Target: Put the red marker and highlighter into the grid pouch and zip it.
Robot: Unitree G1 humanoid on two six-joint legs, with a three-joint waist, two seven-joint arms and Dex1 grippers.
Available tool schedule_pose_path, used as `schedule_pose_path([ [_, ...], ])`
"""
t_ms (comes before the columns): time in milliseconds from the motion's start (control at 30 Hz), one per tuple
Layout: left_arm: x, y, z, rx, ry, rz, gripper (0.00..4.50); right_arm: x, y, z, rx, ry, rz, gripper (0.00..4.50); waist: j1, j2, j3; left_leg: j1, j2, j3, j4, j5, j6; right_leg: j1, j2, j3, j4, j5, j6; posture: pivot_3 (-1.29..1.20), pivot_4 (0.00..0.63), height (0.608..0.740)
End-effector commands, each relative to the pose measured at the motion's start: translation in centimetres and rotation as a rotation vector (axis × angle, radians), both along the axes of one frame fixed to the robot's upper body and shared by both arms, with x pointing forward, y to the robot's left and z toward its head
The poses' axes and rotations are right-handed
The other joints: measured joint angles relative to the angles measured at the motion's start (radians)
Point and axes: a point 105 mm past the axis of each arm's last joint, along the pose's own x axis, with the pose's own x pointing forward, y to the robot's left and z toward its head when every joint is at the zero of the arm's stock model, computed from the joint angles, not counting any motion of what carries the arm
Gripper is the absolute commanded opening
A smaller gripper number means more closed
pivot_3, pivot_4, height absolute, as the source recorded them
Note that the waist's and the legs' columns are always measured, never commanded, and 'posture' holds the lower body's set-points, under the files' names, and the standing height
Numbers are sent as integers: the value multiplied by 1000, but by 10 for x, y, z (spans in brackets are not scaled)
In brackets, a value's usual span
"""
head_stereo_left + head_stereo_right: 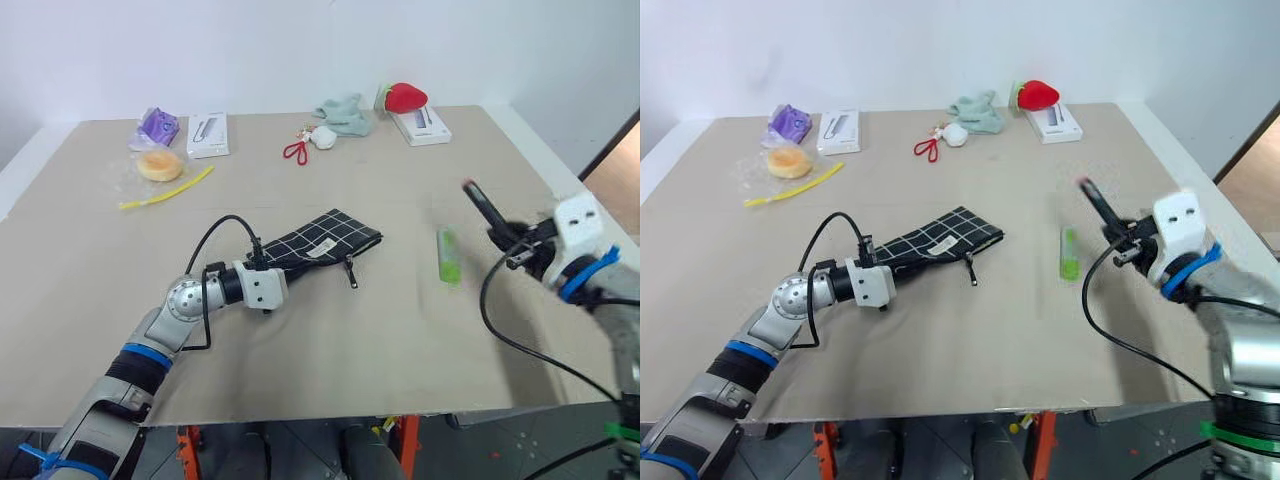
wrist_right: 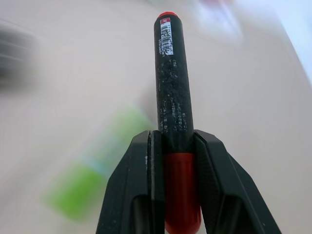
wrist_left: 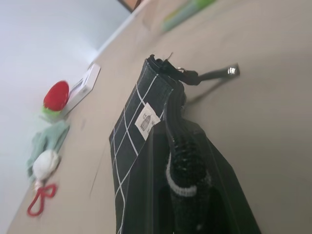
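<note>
Black fingers of the right pincer (image 2: 178,146) clamp the red marker (image 2: 173,92) above the table (image 1: 400,330) — highlighter (image 1: 448,257) lying just beneath. Left pincer (image 1: 275,285) — apparently clenched on the grid pouch (image 1: 320,243) end.

My left gripper (image 1: 268,268): level, fingers pinched on the grid pouch (image 1: 318,243). My right gripper (image 2: 176,141): raised, fingers clamping the red marker (image 2: 173,102).
</note>
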Motion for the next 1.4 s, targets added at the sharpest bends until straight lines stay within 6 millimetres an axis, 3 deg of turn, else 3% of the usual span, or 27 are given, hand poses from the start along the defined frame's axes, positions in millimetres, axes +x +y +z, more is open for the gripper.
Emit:
schedule_pose_path([
  [33, -5, -7, 32, -116, 19, -62, 0, -14, 22, -4, -218, 48, 253, 568, 0, -2, 1, 0, 0, 0, 0, 0, 0, 0, 0, 0, 0, 0, 0, 0, 150, 740],
  [167, -11, -14, 45, -149, 87, -133, 0, -13, 19, -9, -472, 78, 346, 568, 1, -3, 3, -1, -1, 1, 5, 0, 0, 1, -1, 0, 0, 1, 0, 0, 150, 740],
  [267, -16, -17, 48, -138, 99, -160, 0, -8, 18, -10, -552, 78, 374, 567, 1, -4, 3, -1, -1, 1, 7, 0, 0, 1, -1, 0, 0, 2, 0, 0, 150, 740],
  [633, -27, -24, 42, -117, 103, -195, 0, 18, 19, -15, -611, 41, 380, 567, 2, -4, 5, -1, -1, 1, 7, 0, -1, 1, -1, 1, 0, 3, -1, 0, 150, 740],
  [967, -26, -34, 50, -178, 146, -228, 0, 16, 79, -28, -647, -91, 603, 567, 2, -5, 5, -1, -1, 1, 9, 0, -1, 2, -1, 1, 1, 4, -1, 0, 150, 740],
  [1067, -27, -36, 52, -193, 164, -243, 0, 15, 99, -20, -626, -183, 662, 567, -2, -5, 5, -1, -1, 1, 10, 0, -1, 2, -1, 1, 1, 5, -2, 0, 150, 740],
  [1400, -30, -40, 58, -229, 187, -263, 0, 21, 120, -29, -634, -299, 726, 567, 2, -5, 5, 0, -1, 0, 11, 1, -1, 2, -1, 1, 3, 7, -5, 0, 150, 740],
])
